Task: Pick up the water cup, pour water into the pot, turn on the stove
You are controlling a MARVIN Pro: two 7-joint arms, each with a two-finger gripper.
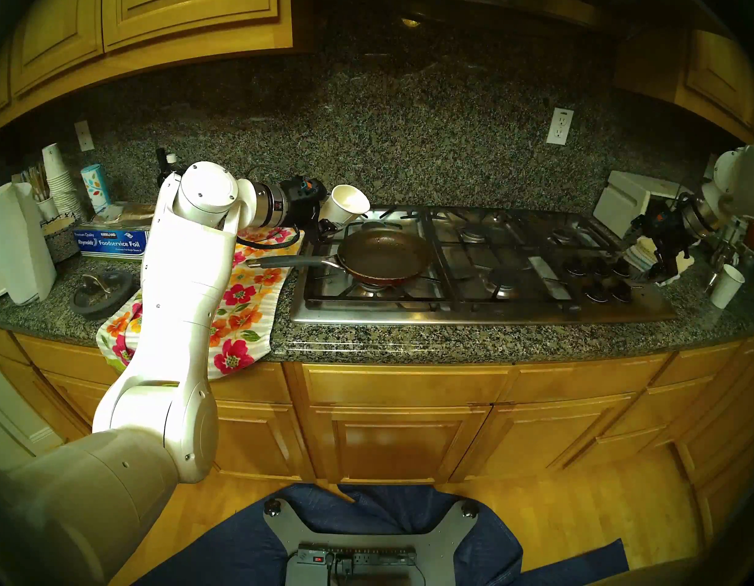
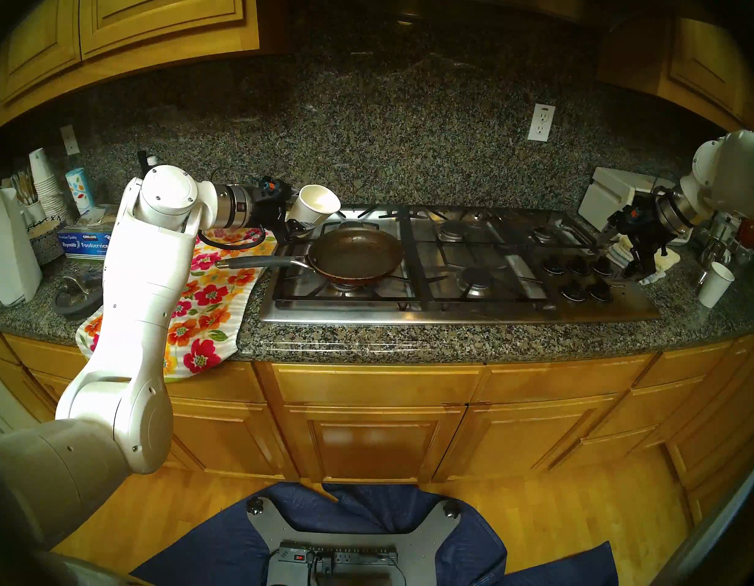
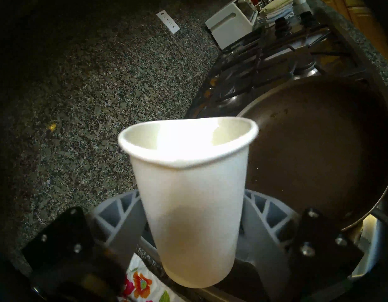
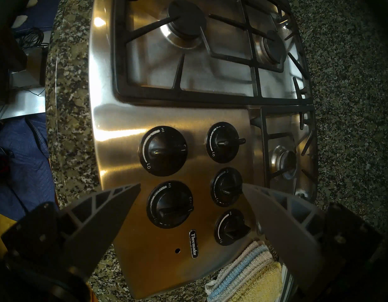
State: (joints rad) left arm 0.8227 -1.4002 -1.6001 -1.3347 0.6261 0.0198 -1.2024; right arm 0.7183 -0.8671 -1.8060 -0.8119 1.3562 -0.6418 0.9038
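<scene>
One water cup (image 3: 189, 199) is held in the left gripper (image 3: 188, 236). It is a thin white paper cup, so it is very light and soft. Its rim is already bent out of round in the left wrist view, so I think a harder squeeze would crush it. Wet paper can also get floppy. The best place to hold it is low on its side, near the stiff bottom, and that is about where the two grey fingers (image 3: 125, 221) press it now, one on each side. The jaws are open about as wide as the cup, snug on it.

The cup is up in the air and tipped over, with its mouth toward the pot (image 1: 385, 255). It hangs at the pot's back left edge. The pot sits on the front left burner of the stove (image 1: 485, 310).

The right gripper (image 4: 190, 192) holds nothing. Its jaws are wide open, just above the black knobs (image 4: 163, 151), not touching them.
</scene>
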